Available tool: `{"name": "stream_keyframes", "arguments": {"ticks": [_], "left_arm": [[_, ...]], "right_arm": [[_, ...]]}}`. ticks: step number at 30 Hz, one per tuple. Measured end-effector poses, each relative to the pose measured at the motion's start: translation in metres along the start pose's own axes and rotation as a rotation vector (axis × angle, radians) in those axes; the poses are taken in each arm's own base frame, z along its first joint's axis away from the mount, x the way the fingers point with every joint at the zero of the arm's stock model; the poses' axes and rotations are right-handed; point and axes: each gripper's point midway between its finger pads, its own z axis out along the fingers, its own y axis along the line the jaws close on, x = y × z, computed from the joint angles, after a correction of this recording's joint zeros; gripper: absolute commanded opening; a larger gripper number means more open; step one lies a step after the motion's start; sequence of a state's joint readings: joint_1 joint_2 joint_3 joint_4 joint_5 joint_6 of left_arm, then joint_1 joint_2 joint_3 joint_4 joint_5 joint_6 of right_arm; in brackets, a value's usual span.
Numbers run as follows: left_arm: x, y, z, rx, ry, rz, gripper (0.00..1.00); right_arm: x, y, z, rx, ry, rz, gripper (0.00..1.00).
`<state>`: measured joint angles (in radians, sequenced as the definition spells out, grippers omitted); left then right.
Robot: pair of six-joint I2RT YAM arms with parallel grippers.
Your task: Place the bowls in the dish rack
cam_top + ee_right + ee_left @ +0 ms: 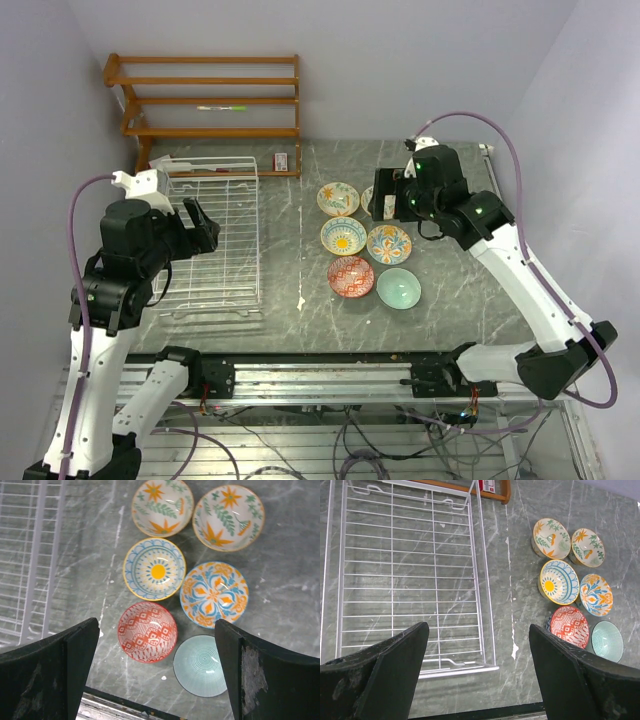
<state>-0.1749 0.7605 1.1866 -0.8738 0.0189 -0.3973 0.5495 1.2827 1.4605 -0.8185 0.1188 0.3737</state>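
Observation:
Six bowls sit in a cluster right of centre: two star-patterned (pixel 338 198) (pixel 228 517), a yellow-blue one (pixel 343 236), a blue-orange one (pixel 389 243), a red one (pixel 351 276) and a mint one (pixel 398 288). The white wire dish rack (pixel 258 230) lies empty on the left. My left gripper (pixel 200 228) is open and empty, held high over the rack. My right gripper (pixel 385 200) is open and empty, held high above the bowls.
A brown wooden slatted shelf (pixel 210 100) stands against the back wall behind the rack. A small red and white item (pixel 282 161) lies at the shelf's foot. A metal rail (pixel 320 375) runs along the table's near edge.

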Motion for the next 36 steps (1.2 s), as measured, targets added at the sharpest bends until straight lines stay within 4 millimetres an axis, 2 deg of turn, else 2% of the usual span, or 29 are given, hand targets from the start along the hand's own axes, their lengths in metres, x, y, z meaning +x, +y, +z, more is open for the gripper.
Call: {"name": "stream_keyframes", "arguments": {"ticks": [7,13,15,17,20,24,28,32,36], "left_arm": [[0.000,0.000,-0.001,0.000,-0.002,0.000,0.93],[-0.001,0.000,-0.003,0.003,-0.009,0.000,0.93],[-0.001,0.000,-0.004,0.004,-0.012,0.000,0.93],[-0.001,-0.001,-0.004,0.005,-0.013,0.000,0.93],[-0.001,-0.001,-0.004,0.005,-0.014,-0.002,0.93],[-0.001,-0.001,-0.005,0.006,-0.015,-0.004,0.93],[0.000,0.000,-0.008,0.002,-0.018,-0.004,0.93],[0.002,0.003,-0.011,-0.015,-0.009,-0.009,0.93],[0.003,0.004,-0.016,-0.021,-0.004,-0.011,0.93]], "right_arm": [[0.010,-0.037,-0.011,0.204,0.013,0.082,1.00],[0.009,-0.042,-0.024,0.207,-0.009,0.044,0.99],[0.009,-0.041,-0.025,0.194,-0.016,0.035,0.88],[0.010,-0.038,-0.023,0.176,-0.013,0.025,0.82],[0.021,-0.032,-0.008,0.149,0.031,0.015,0.78],[0.047,-0.021,0.020,0.135,0.136,-0.024,0.74],[0.082,0.009,0.043,0.091,0.245,-0.096,0.68],[0.106,0.042,0.055,0.030,0.294,-0.131,0.63],[0.130,0.065,0.066,-0.006,0.339,-0.149,0.58]]}}
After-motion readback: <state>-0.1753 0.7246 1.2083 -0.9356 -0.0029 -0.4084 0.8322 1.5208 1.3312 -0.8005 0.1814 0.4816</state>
